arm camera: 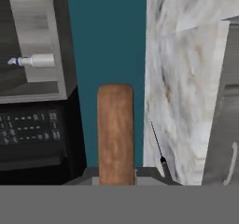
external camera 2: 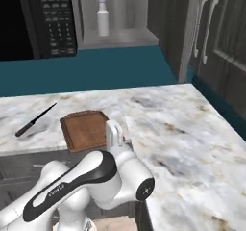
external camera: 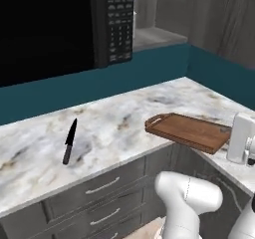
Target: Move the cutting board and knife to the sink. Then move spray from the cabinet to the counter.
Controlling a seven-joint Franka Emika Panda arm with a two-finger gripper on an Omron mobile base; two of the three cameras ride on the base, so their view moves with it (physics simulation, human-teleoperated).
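Note:
My gripper [external camera: 228,135] is shut on one short end of the reddish-brown cutting board [external camera: 187,130], which hangs just above the counter [external camera: 124,116] at its front edge. The hand view shows the board [arm camera: 115,133] edge-on, rising from between the fingertips. The dark knife [external camera: 69,141] lies flat on the marble to the board's left, apart from it, and also shows beside the board from the right [external camera 2: 34,121]. The spray [external camera 2: 103,18] stands upright on the shelf of the open cabinet [external camera 2: 126,36]. The sink is out of view.
A black microwave [external camera: 60,24] hangs over the counter's left part, beside the cabinet niche. Grey drawers [external camera: 99,188] with metal handles run under the counter. Tall dark cabinet doors [external camera 2: 211,28] close off the right side. A teal back wall [external camera 2: 96,69] stands behind the counter.

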